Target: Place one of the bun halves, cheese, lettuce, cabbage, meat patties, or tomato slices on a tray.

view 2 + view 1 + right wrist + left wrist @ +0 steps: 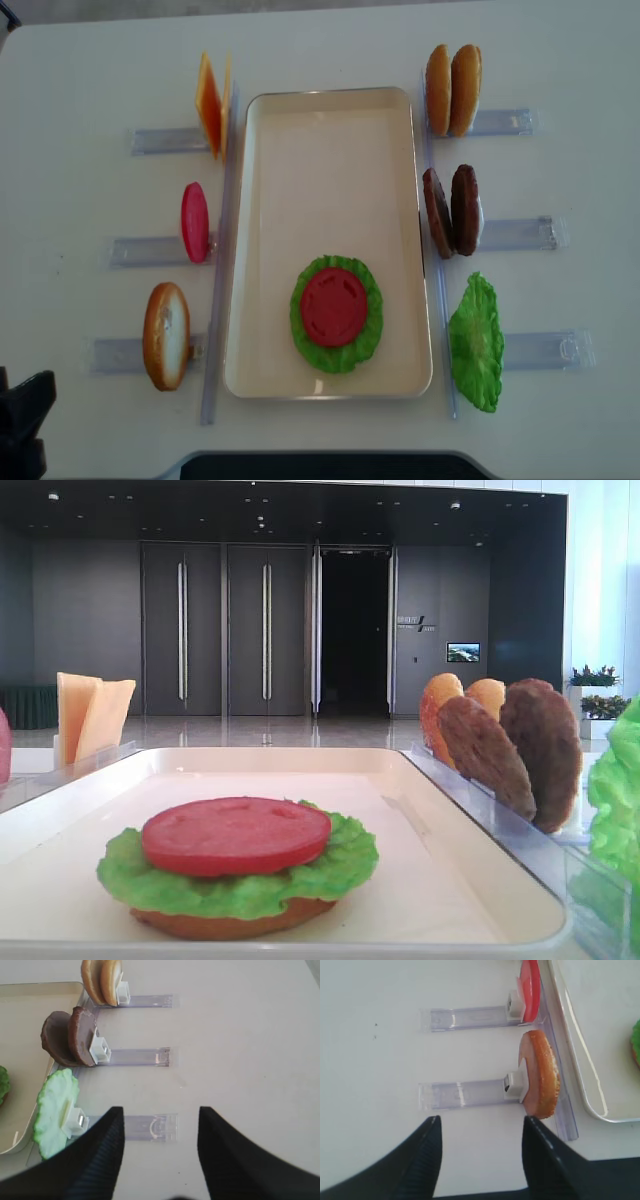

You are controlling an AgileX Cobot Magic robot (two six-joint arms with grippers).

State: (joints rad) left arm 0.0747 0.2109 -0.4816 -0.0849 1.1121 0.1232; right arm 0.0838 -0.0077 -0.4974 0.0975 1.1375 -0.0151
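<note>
- On the tray (pixel 330 125) a stack is part built: a bun half (pixel 230 920) at the bottom, lettuce (pixel 368 335) over it, a tomato slice (pixel 333 306) on top, all toward the tray's near end.
- The other pieces stand upright in clear holders beside the tray: cheese (pixel 209 102), a second tomato slice (pixel 194 222) and a spare bun half (pixel 166 335) on the left; two bun halves (pixel 452 89), two meat patties (pixel 452 210) and a second lettuce leaf (pixel 477 343) on the right.
- The left gripper (pixel 481 1125) hangs over the table just short of the spare bun half's holder, jaws apart, holding nothing.
- The right gripper (pixel 160 1115) hangs short of the lettuce holder's clear rail, jaws apart and empty.
- Judgement: a placement looks complete and the next pick has not begun.
- A patty or cheese seems the sensible next layer; that calls for closing on the thin upright edge squarely, lifting it clear of its clip, then setting it flat on the tomato.
</note>
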